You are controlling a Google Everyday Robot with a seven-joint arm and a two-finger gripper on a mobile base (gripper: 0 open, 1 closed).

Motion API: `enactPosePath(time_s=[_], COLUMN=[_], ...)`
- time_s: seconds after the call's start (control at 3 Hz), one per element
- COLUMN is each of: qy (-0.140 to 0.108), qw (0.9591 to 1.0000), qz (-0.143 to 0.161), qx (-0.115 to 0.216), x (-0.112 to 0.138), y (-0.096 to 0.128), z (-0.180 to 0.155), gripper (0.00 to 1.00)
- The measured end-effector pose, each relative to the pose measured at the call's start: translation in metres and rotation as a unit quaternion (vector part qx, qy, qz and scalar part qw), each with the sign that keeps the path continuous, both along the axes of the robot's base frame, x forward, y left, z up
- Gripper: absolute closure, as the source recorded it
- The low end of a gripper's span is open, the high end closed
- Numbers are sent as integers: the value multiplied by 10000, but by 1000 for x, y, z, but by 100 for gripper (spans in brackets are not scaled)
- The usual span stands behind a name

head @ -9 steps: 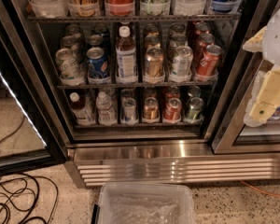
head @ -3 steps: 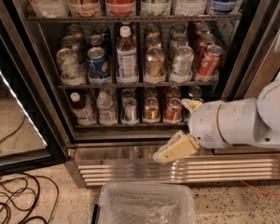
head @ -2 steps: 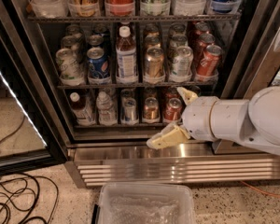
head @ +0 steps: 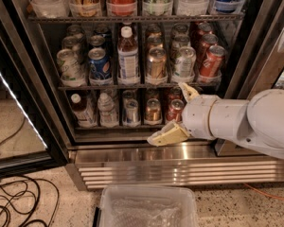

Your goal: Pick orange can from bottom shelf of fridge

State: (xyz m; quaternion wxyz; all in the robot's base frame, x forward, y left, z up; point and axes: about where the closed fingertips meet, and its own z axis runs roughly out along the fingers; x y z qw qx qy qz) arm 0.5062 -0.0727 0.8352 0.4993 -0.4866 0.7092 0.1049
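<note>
I see the tall stainless-steel fridge (head: 180, 169). Before the right part of its dark wire bottom shelf (head: 113, 126) hangs my gripper (head: 166, 112), beige fingers (head: 168, 135) spread apart, holding nothing. The shiny coppery-orange can (head: 153, 110) stands mid-shelf.

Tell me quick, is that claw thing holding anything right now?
Gripper: open, holding nothing, in front of the bottom shelf, just right of the orange can.
</note>
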Motion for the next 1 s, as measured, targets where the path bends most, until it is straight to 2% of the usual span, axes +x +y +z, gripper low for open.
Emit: enactPosePath(time_s=[0.33,0.67,1.0], qy=[1,46,-154], qw=[9995,9959,9901], qz=[-213,-619,-954], qx=[219,659,1014], x=[-1,-9,-11], y=[4,10,14], z=[-21,-68,-103], gripper=[0,0,0])
